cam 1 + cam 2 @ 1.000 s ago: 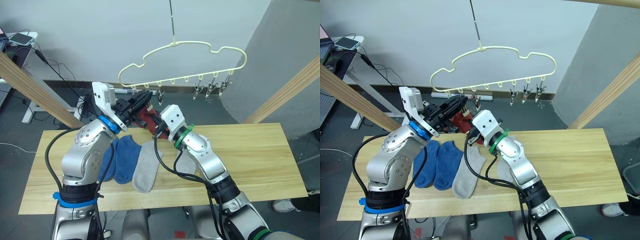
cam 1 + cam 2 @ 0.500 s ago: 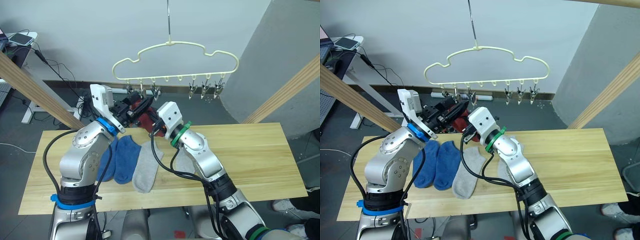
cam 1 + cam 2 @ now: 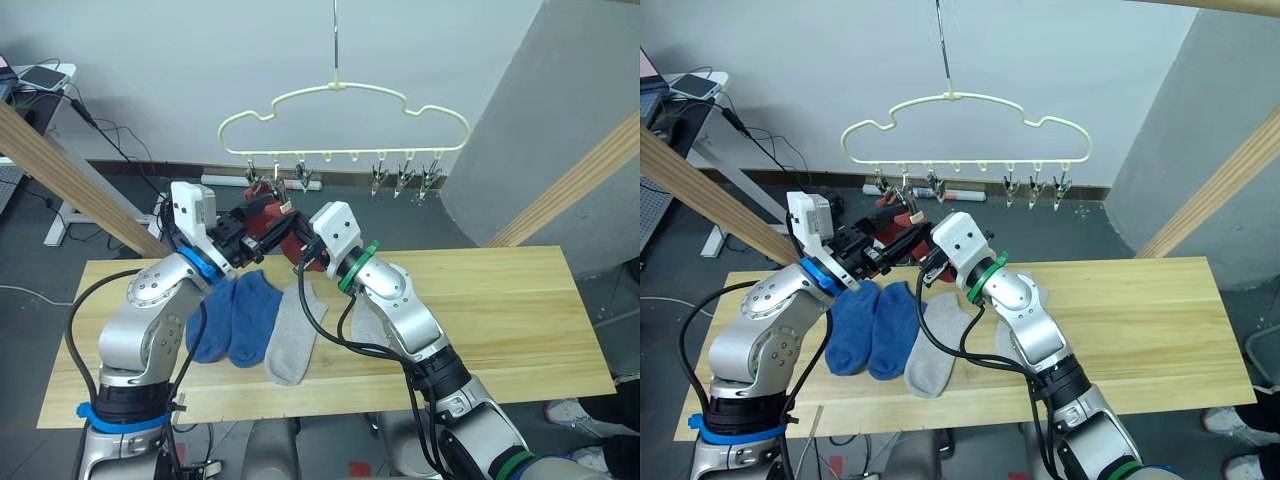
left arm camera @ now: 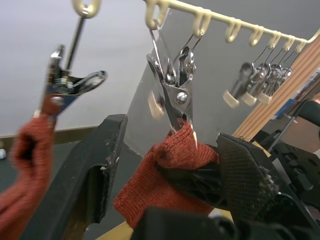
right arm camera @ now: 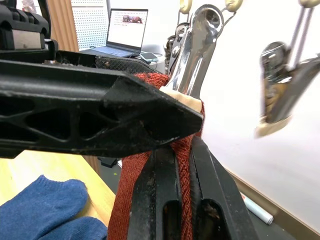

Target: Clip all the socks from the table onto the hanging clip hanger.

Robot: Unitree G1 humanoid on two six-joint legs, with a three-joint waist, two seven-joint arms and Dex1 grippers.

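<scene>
Cream-yellow, cloud-outlined clip hanger hangs by a slim metal hook above the long light-plank table in the left eye view; two blue ankle socks and a light grey sock lie flat side by side on the planks, a second grey sock partly hidden behind the right forearm; both grippers meet under the hanger's left clips around a rust-red sock.

Left wrist view: the left gripper stands spread, its black fingers either side of the red sock's cuff, which touches the tip of a metal clip; another red sock hangs from the neighbouring clip.

Right wrist view: the right gripper is clenched on the red sock just below that clip.
</scene>
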